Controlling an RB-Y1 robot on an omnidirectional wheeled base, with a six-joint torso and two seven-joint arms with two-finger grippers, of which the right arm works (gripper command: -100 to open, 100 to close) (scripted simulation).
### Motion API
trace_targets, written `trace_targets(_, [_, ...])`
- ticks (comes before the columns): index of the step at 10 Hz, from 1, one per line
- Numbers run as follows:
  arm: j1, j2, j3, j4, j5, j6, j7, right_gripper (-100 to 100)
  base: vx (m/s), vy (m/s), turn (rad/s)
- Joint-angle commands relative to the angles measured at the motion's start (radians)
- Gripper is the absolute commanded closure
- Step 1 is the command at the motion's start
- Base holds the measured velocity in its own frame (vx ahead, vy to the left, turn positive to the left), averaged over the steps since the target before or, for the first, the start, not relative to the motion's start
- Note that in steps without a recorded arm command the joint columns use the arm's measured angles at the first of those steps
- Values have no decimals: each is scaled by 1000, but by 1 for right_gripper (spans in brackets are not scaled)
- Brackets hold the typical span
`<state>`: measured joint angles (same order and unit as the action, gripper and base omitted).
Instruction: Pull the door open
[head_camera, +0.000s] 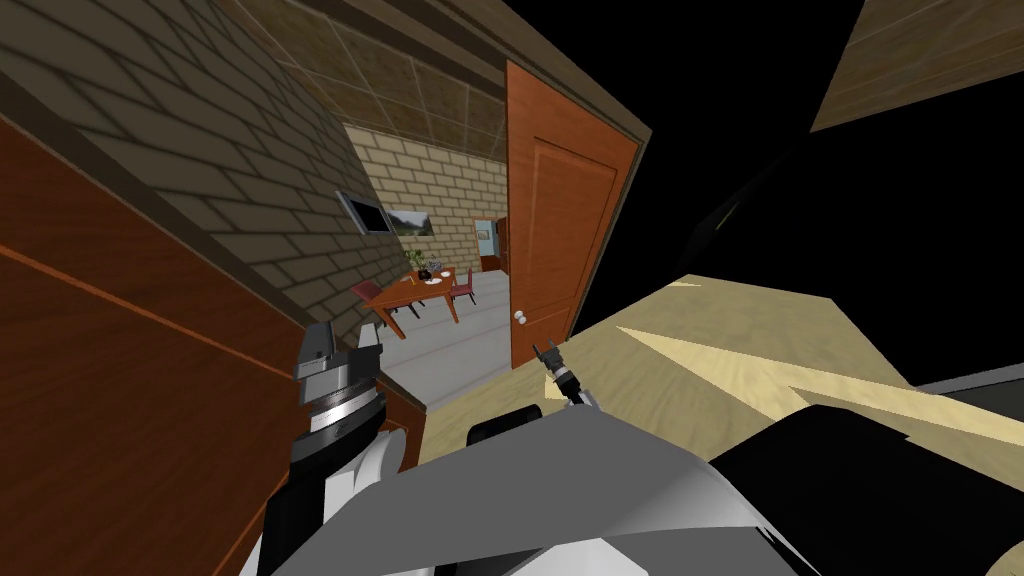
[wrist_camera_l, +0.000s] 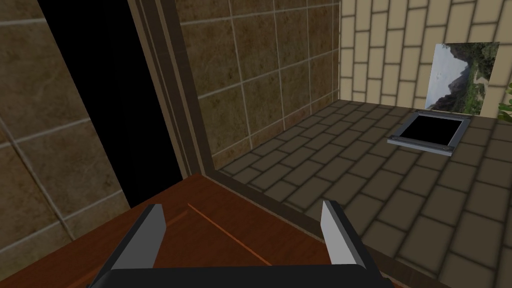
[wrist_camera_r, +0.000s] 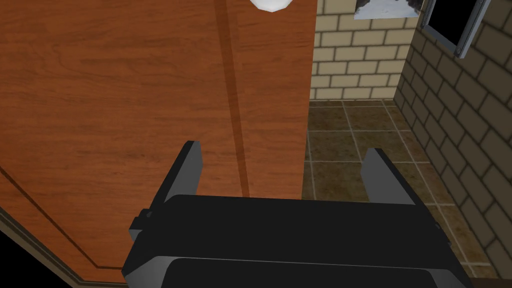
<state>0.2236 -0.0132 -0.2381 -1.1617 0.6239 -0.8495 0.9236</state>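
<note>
The orange-brown wooden door (head_camera: 560, 240) stands swung open, edge-on to the doorway, with a white round knob (head_camera: 519, 317) low on its near edge. My right gripper (head_camera: 548, 352) hangs just below and right of the knob, apart from it. In the right wrist view the door panel (wrist_camera_r: 125, 100) is close ahead, and the knob (wrist_camera_r: 270, 4) lies well past the fingertips. The right gripper (wrist_camera_r: 285, 170) is open and holds nothing. My left gripper (wrist_camera_l: 245, 235) is open too, raised beside a dark brown wooden panel (wrist_camera_l: 225, 245).
A dark wooden panel (head_camera: 120, 350) and a brick wall (head_camera: 250, 180) close in my left side. Through the doorway are a wooden table (head_camera: 420, 290) with red chairs, a dark framed window (head_camera: 362, 212) and a landscape picture (head_camera: 410, 222). Black area lies right of the door.
</note>
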Motion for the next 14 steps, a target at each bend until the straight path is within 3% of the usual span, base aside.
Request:
trace_targets(1, [-10,11,-8,39,18,-7,37,-100,123,-28,42])
trace_targets(7, [-36,50,-31,145,69,-26,135,-100,120,-41,29])
trace_targets(8, [-35,42,-29,137,63,-26,122,-100,54,-37,10])
trace_targets(9, [-35,13,-48,161,51,-45,118,-100,-24,87,130])
trace_targets(14, [-34,-87,-125,252,-2,-120,87,-100,29,171,133])
